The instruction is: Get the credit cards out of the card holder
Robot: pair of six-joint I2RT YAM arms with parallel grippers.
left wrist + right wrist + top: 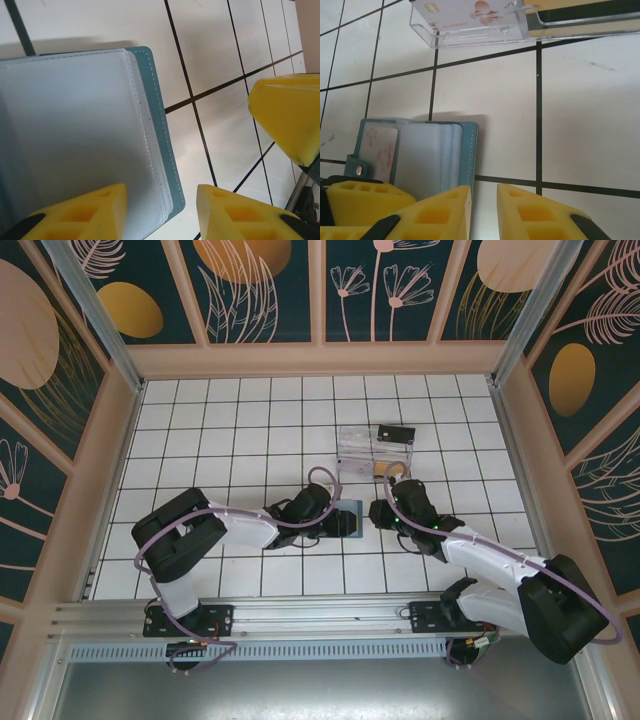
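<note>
Hovering the left gripper low over the card holder — jaws standing apart, one yellow finger sitting over the clear sleeves, the other over bare tile, the holder's teal stitched edge running up between them. Holding the right gripper just beside the holder's right edge, jaws parted by a narrow gap and gripping nothing; whether touching the holder, cannot tell. Finding the card holder lying open and flat near the middle of the white tiled table, clear sleeves facing up and a pale printed card showing in a sleeve by the snap tab. Seeing a clear plastic box sitting beyond the holder, apart from it, carrying a white card with pinkish print — and a small black card lying at the box's far right corner.
</note>
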